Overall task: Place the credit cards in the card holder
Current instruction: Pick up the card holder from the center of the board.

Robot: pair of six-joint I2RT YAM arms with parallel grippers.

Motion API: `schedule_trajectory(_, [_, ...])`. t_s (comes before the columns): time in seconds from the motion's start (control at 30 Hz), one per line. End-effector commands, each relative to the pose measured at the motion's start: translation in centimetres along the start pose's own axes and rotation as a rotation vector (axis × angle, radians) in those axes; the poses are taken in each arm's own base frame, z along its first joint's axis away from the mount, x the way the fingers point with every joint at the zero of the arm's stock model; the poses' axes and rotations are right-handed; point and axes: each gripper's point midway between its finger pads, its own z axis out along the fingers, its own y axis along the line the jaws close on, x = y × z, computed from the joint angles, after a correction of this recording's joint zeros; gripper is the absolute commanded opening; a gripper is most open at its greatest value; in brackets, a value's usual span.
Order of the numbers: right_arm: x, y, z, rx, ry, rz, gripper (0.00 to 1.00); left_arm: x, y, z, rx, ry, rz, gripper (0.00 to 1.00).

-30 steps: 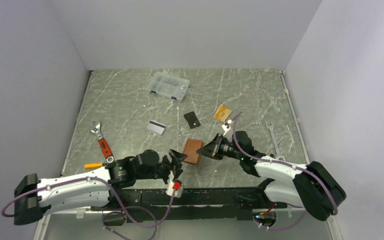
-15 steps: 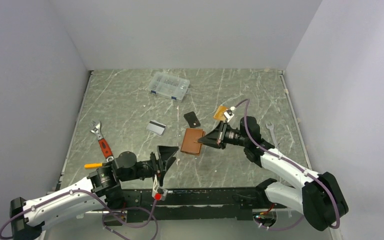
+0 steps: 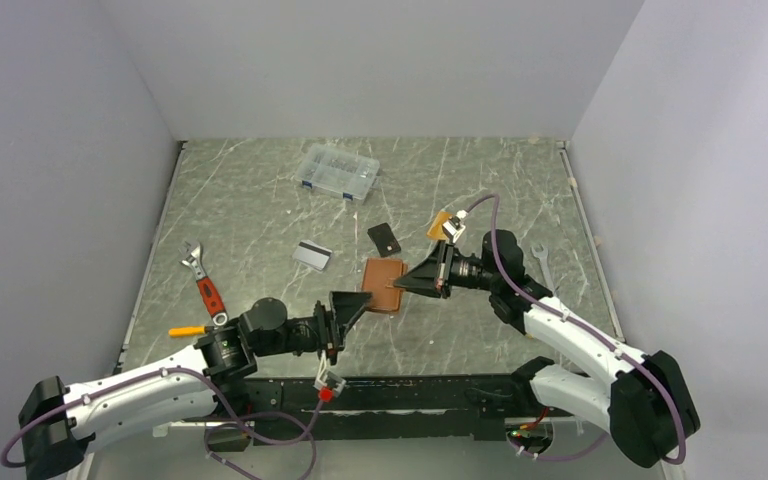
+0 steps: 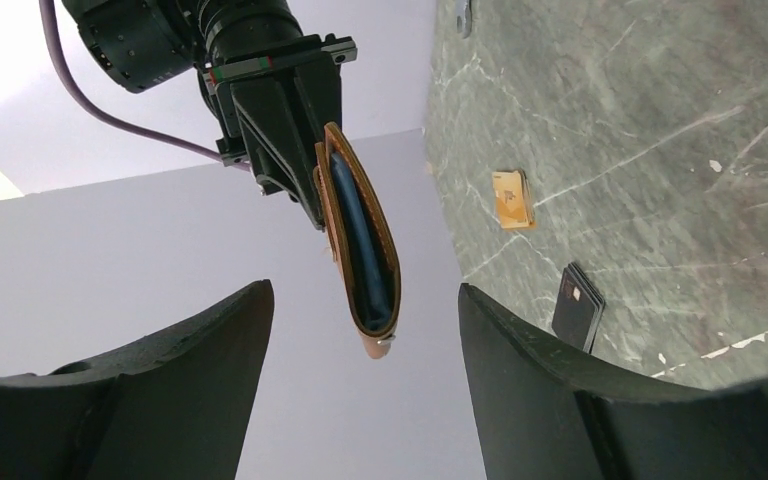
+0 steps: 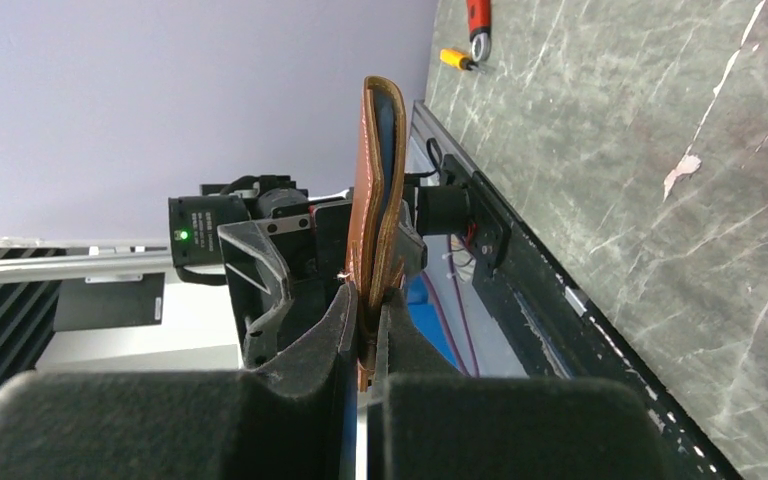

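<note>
My right hand (image 3: 407, 283) has raised the brown leather card holder (image 3: 384, 285), clamped tight. My left hand (image 3: 350, 304), spread wide, has come back to open it.

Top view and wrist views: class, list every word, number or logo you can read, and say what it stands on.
No text here can be read.
orange card: pale print, too small to read.
black rectangle: a small pale mark, too blurred to read.
silver card: only a dark stripe shows.
holder: no lettering shows.
</note>
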Motion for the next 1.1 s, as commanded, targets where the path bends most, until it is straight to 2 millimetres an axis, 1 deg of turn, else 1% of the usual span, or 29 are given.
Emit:
schedule_trajectory(0.0, [0.2, 3.4, 0.0, -0.08, 0.017, -0.046, 0.0, 0.1, 4.4, 0.2, -0.118, -0.009, 0.066, 0.73])
schedule_trajectory(0.13, [0.5, 3.3, 0.4, -0.085, 0.027, -0.043, 0.0, 0.1, 5.4, 0.5, -0.137, -0.021, 0.071, 0.7])
schedule_trajectory(0.23, [0.6, 3.3, 0.6, -0.095, 0.028, -0.038, 0.0, 0.0, 6.0, 0.6, -0.136, -0.032, 0.046, 0.63])
schedule_trajectory(0.33, [0.4, 3.3, 0.8, -0.099, 0.026, -0.038, 0.0, -0.1, 6.8, 0.5, -0.149, -0.043, 0.024, 0.47])
schedule_trajectory(0.47, [-0.1, 3.6, 1.2, -0.12, 0.007, -0.029, 0.0, -0.2, 7.8, 0.4, -0.157, -0.047, -0.018, 0.3])
schedule_trajectory(0.53, [-0.1, 3.7, 1.5, -0.131, 0.011, -0.028, 0.0, -0.1, 7.7, 0.4, -0.135, -0.044, -0.057, 0.22])
schedule_trajectory(0.6, [-0.3, 4.3, 1.7, -0.143, 0.012, -0.046, 0.0, 0.0, 7.5, 0.4, -0.09, -0.028, -0.144, 0.11])
schedule_trajectory(0.63, [-0.4, 4.6, 1.7, -0.146, 0.013, -0.059, 0.03, 0.2, 7.7, 0.5, -0.078, -0.012, -0.209, 0.06])
schedule_trajectory(0.67, [-0.5, 4.8, 1.7, -0.143, 0.013, -0.073, 0.1, 0.5, 6.8, 0.7, -0.007, 0.015, -0.292, 0.01])
schedule_trajectory(0.7, [-0.7, 4.9, 1.7, -0.129, 0.011, -0.093, 0.17, 1.0, 6.5, 0.8, 0.039, 0.052, -0.403, 0.0])
schedule_trajectory(0.73, [-1.0, 5.0, 1.5, -0.107, 0.01, -0.117, 0.23, 1.5, 7.1, 0.9, 0.059, 0.095, -0.532, 0.0])
schedule_trajectory(0.8, [-2.1, 5.3, 1.0, -0.059, 0.003, -0.194, 0.39, 2.6, 7.1, 0.8, 0.138, 0.194, -0.818, 0.0])
schedule_trajectory(0.83, [-2.9, 5.3, 0.4, -0.027, -0.007, -0.247, 0.46, 3.1, 8.9, 0.5, 0.138, 0.211, -0.951, 0.0])
schedule_trajectory(0.87, [-3.7, 5.5, -0.2, -0.006, -0.026, -0.273, 0.52, 3.5, 9.0, 0.3, 0.156, 0.235, -1.078, 0.0])
schedule_trajectory(0.9, [-4.7, 5.7, -1.1, 0.015, -0.055, -0.297, 0.57, 4.3, 8.7, 0.1, 0.163, 0.274, -1.192, 0.0])
schedule_trajectory(0.93, [-5.6, 5.9, -2.0, 0.041, -0.08, -0.306, 0.59, 4.3, 9.1, 0.0, 0.163, 0.273, -1.277, 0.0])
schedule_trajectory(1.0, [-7.5, 5.9, -4.0, 0.097, -0.154, -0.35, 0.62, 4.6, 9.7, -0.4, 0.152, 0.276, -1.431, 0.0])
schedule_trajectory(1.03, [-8.3, 5.9, -4.7, 0.137, -0.192, -0.388, 0.64, 4.8, 9.9, -0.6, 0.146, 0.268, -1.504, 0.0])
schedule_trajectory(1.07, [-8.6, 5.8, -5.2, 0.174, -0.211, -0.427, 0.64, 5.1, 10.0, -0.7, 0.139, 0.27, -1.583, 0.0])
